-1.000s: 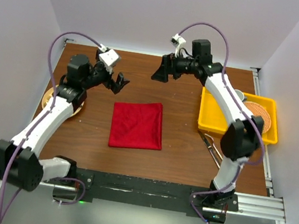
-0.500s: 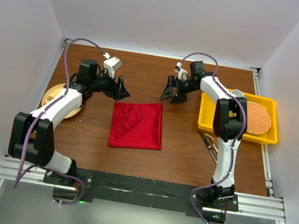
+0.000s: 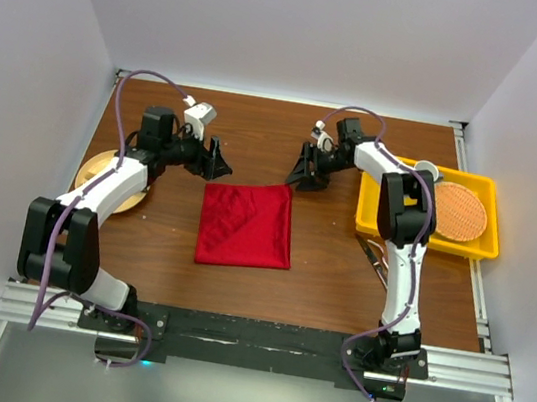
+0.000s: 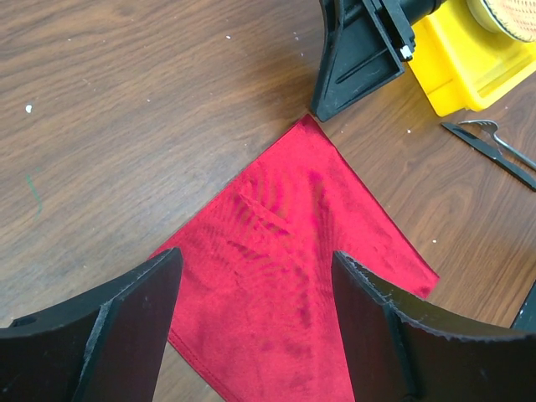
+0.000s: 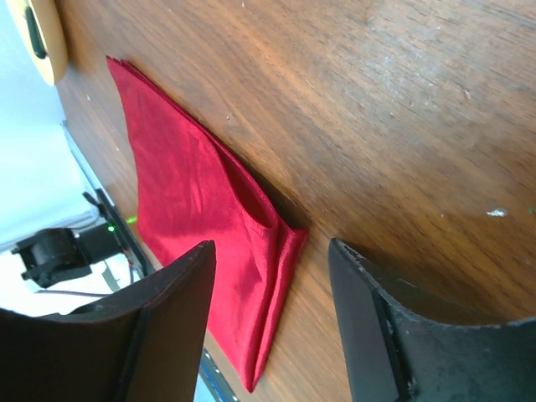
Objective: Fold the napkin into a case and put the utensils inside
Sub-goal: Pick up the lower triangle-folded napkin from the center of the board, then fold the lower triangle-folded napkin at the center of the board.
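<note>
Top external, napkin (image 3: 247,225) flat, left jaws and right jaws gaping (empty) near its far corners.

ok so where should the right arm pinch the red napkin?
Take the far right corner, coming from the far side with the fingers kept low. The napkin lies flat in folded layers, and in the right wrist view that corner's layers seem to lift slightly, offering an edge to pinch. The right gripper, open, sits just beyond it.
</note>
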### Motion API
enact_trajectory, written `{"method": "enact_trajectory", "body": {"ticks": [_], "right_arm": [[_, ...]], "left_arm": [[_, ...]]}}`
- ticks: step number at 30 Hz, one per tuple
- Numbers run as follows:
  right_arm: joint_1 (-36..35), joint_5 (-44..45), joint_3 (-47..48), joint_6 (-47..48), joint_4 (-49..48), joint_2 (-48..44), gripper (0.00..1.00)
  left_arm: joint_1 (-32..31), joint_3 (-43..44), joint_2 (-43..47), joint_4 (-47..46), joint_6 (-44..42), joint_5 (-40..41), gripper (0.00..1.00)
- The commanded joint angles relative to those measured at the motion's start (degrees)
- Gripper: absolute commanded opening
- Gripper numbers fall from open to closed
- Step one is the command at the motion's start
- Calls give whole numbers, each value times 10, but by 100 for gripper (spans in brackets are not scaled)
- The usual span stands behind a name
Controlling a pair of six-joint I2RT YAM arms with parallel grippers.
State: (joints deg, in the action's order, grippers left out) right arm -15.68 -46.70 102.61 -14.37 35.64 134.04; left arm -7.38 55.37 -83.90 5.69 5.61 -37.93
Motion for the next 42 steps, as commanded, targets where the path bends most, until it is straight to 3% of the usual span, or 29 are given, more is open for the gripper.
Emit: {"method": "enact_trajectory", "body": {"ticks": [1, 15, 27, 30, 32, 34, 35, 42], "right_arm": [[-2, -9, -5, -29, -25, 23, 59], [-4, -26, 7, -36, -40, 40, 43], [-18, -32, 13, 32, -28, 6, 8], [-26, -29, 5, 51, -30, -4, 0], [-28, -25, 3, 57, -27, -3, 0], [-28, -24, 3, 64, -21, -2, 0], [-28, -23, 2, 64, -21, -2, 0], [-28, -26, 0, 61, -25, -4, 0]], "left_arm": [[7, -2, 8, -3, 4, -7, 77], [23, -12, 15, 5, -14, -2, 78], [41, -11, 6, 7, -22, -17, 78], [44, -27, 19, -20, -38, -86, 66], [32, -55, 43, -48, -53, -109, 50], [-15, -57, 50, -46, -111, -74, 35], [-34, -52, 47, -37, -164, -63, 33], [-205, -47, -13, -92, -281, 36, 11]]}}
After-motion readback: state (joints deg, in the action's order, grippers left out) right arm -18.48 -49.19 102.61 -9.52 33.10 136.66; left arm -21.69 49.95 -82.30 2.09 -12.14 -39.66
